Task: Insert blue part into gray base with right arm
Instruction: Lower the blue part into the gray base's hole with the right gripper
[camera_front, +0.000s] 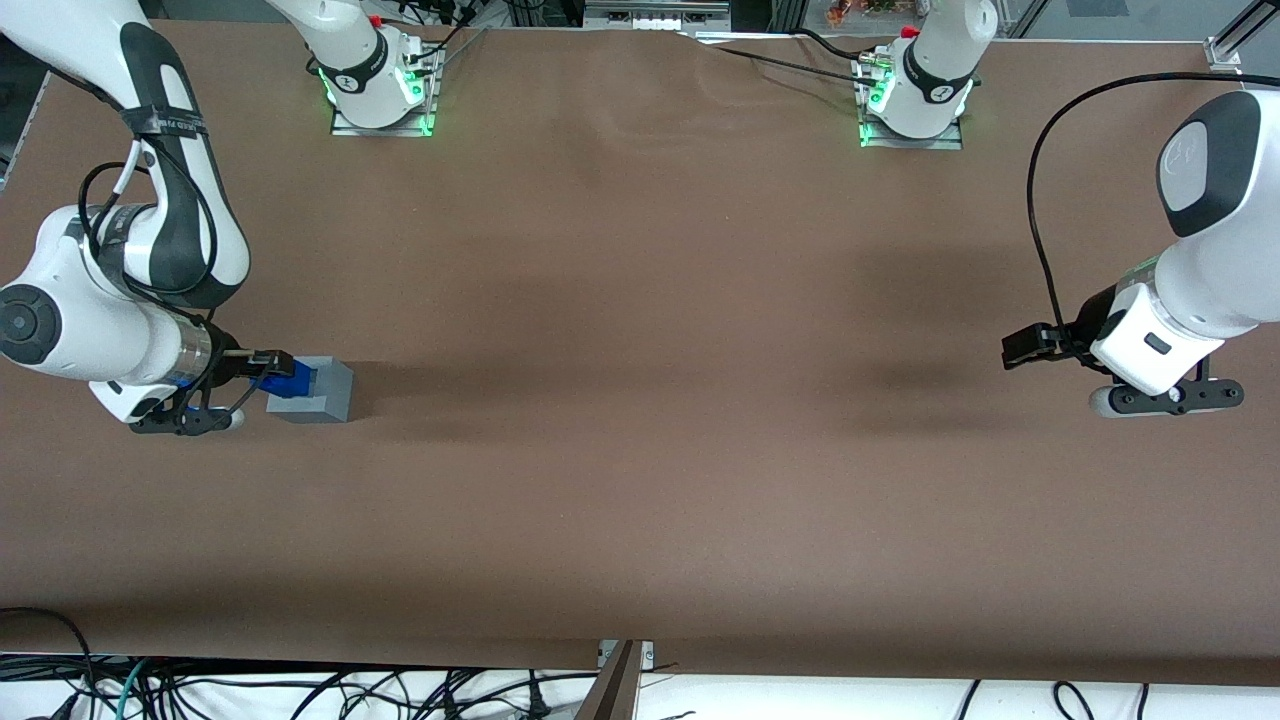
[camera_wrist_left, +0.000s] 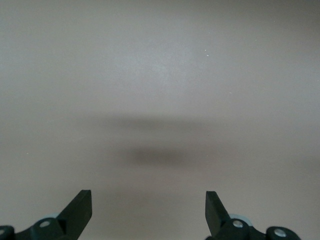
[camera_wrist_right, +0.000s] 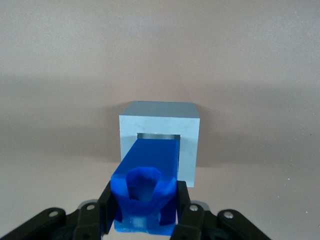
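Note:
The gray base (camera_front: 318, 392) stands on the brown table toward the working arm's end. In the right wrist view the gray base (camera_wrist_right: 190, 135) shows its square recess, and the blue part (camera_wrist_right: 150, 170) reaches down into that recess. My right arm's gripper (camera_front: 276, 368) is directly over the base, shut on the blue part (camera_front: 290, 378). In the wrist view the gripper (camera_wrist_right: 144, 210) has a black finger (camera_wrist_right: 182, 202) pressed against each side of the part's knobbly top.
The brown table (camera_front: 640, 450) stretches wide toward the parked arm's end. Two arm bases with green lights (camera_front: 378, 80) stand along the table edge farthest from the front camera. Cables (camera_front: 300, 690) lie under the edge nearest the camera.

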